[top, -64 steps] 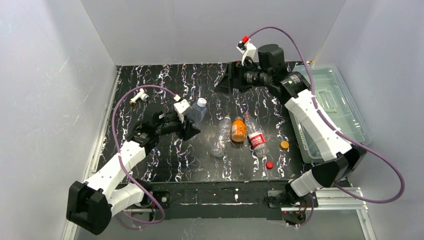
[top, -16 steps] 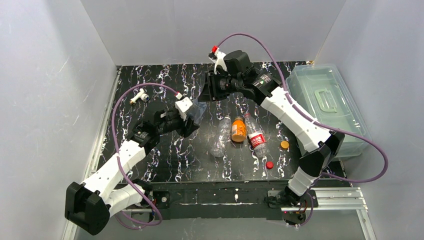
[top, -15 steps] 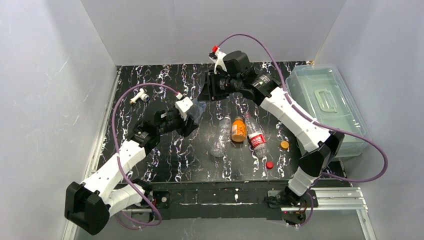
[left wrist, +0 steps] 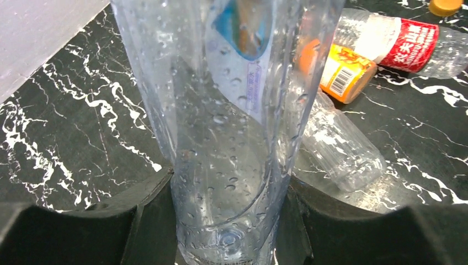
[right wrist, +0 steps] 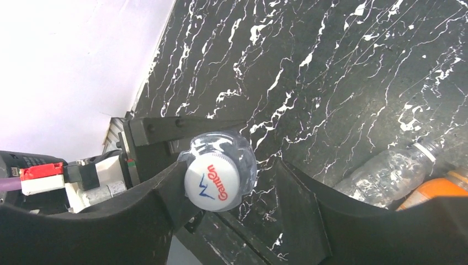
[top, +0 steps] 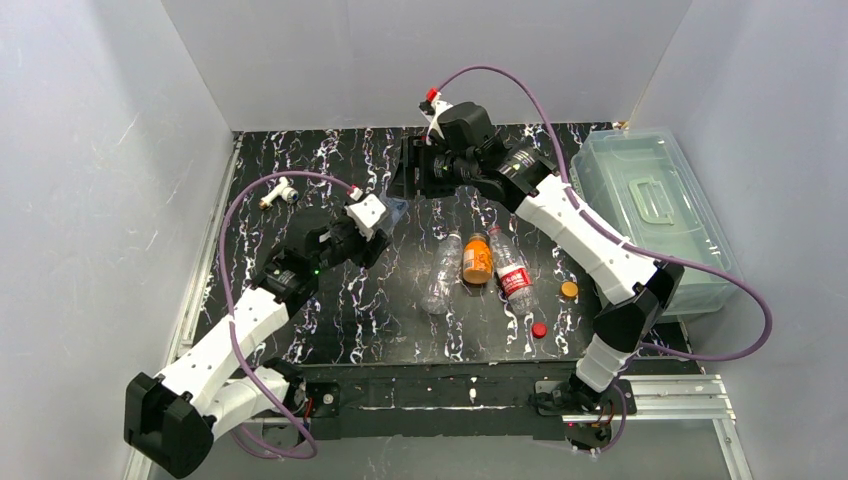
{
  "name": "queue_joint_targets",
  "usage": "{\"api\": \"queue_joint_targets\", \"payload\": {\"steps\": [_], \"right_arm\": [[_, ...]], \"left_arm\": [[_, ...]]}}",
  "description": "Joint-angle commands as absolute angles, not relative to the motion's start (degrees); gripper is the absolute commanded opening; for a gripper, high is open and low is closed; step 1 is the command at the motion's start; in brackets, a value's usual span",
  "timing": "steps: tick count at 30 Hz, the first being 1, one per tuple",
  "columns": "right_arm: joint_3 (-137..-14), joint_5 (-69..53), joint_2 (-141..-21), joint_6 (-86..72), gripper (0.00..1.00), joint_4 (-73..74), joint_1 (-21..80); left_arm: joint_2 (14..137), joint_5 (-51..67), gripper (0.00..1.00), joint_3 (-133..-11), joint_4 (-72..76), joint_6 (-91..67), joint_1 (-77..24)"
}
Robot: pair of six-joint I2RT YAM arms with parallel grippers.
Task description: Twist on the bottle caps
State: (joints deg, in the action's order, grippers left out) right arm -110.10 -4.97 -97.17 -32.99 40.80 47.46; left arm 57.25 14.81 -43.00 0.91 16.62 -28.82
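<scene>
My left gripper [left wrist: 229,221] is shut on the base of a clear wet bottle [left wrist: 226,138], which it holds tilted above the table [top: 393,215]. A white printed cap [right wrist: 212,181] sits on that bottle's neck. My right gripper [right wrist: 232,187] stands open around this cap: the left finger touches it, and a gap shows on the right side. In the top view the right gripper [top: 405,182] meets the bottle at the back middle. An orange-yellow cap [top: 569,290] and a red cap [top: 539,330] lie loose on the table.
Three bottles lie mid-table: a clear one [top: 441,272], an orange one [top: 477,258] and a red-labelled one [top: 513,272]. A white-and-brass T fitting [top: 277,192] lies at the back left. A clear plastic box [top: 660,215] stands at the right edge.
The right arm swung left to the held bottle's top, and its jaws have narrowed around the white cap. The left arm shifted slightly left, still holding the bottle.
</scene>
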Motion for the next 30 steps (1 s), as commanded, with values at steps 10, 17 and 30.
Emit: {"api": "queue_joint_targets", "payload": {"steps": [10, 17, 30], "right_arm": [[-113.2, -6.2, -95.8, -29.8, 0.55, 43.3, 47.9], [-110.1, -7.1, -94.9, -29.2, 0.56, 42.5, 48.0], [-108.9, -7.4, -95.3, -29.1, 0.30, 41.0, 48.1]], "left_arm": [[56.1, 20.2, 0.00, -40.7, 3.1, 15.4, -29.1], [57.4, 20.4, 0.00, -41.1, 3.1, 14.8, -29.1], [57.8, 21.8, 0.00, -41.6, 3.4, 13.1, -29.1]]}}
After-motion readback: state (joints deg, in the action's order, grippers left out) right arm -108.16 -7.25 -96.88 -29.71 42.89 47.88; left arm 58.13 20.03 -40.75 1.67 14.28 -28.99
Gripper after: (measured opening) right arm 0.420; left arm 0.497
